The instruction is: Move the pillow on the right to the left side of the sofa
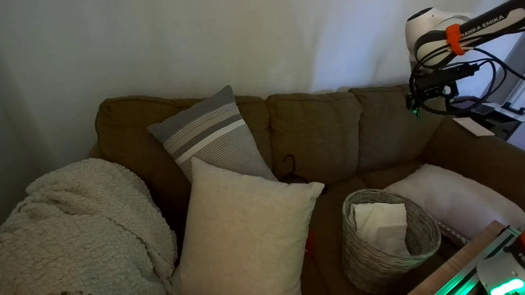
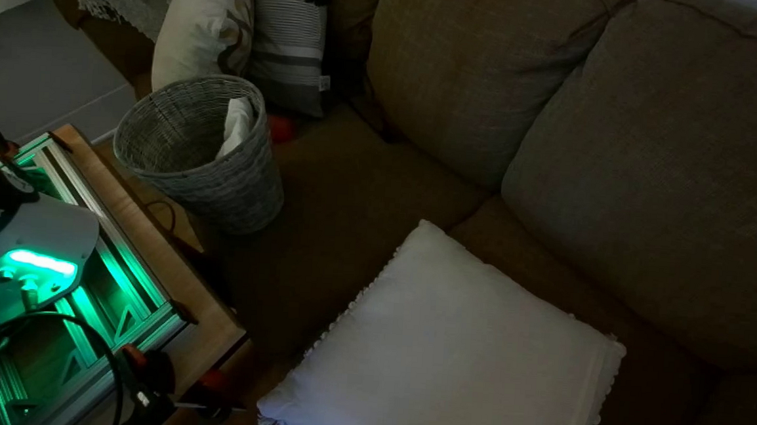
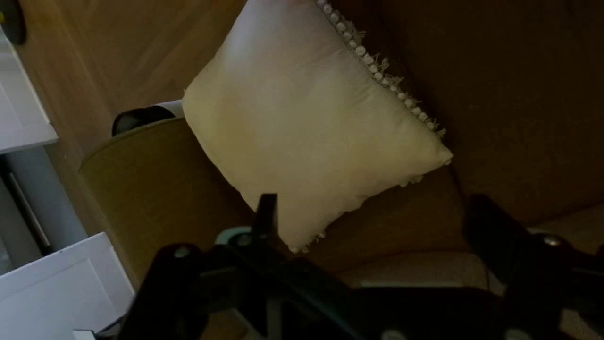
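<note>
- I judge the step in hand to be approach and grasp. The fringed pillow (image 2: pixel 462 349) lies on the right-hand end of the sofa (image 1: pixel 318 137), beside the padded arm (image 1: pixel 494 161).
- I check the gripper (image 3: pixel 374 200): its fingers (image 3: pixel 268 215) stand wide apart and hold nothing.
- I select a corner as grasp site. In the wrist view, one corner points towards the gripper, near the finger at that view's left. This is probably the best purchase; the stuffed middle looks too thick for the jaws.
- I shift sideways before descending, to bring that corner midway between the fingers, with the closing direction across it.
- I descend slowly until the fingertips reach well past the corner's edge. Closing on fringe alone may slip or tear it.
- I close firmly, then lift straight up. The pillow will likely sag and swing from a single corner.
- I raise the load above the rim of the wicker basket (image 1: pixel 360 263) before traversing left. The basket stands along the likely path; a hanging pillow could tip it.
- Pose: in an exterior view, the robot arm (image 1: pixel 502 25) reaches in from upper right. The gripper hangs with its fingers downward, above the pillow and well apart from it; its exact height is hard to judge.
</note>
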Robot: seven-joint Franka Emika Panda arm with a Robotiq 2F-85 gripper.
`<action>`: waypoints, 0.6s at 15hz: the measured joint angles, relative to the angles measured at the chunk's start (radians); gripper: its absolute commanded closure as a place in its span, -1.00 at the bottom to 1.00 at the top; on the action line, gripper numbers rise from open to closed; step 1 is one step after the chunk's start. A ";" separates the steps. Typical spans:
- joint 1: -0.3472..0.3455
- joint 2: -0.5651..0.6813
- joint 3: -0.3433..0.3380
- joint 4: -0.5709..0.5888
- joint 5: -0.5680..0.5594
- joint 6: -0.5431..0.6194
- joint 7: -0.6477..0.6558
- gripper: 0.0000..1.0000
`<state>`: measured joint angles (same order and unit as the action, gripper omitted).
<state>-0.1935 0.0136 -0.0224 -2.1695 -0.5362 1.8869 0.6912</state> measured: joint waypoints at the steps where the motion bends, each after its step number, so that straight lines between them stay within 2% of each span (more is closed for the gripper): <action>1: 0.001 0.003 0.000 0.005 0.000 -0.004 0.001 -1.00; 5: 0.019 0.022 -0.008 0.015 0.001 -0.009 0.002 -1.00; 9: 0.035 0.215 -0.056 0.045 -0.020 0.033 0.117 -1.00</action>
<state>-0.1582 0.2287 -0.0785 -2.1247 -0.5561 1.9198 0.8078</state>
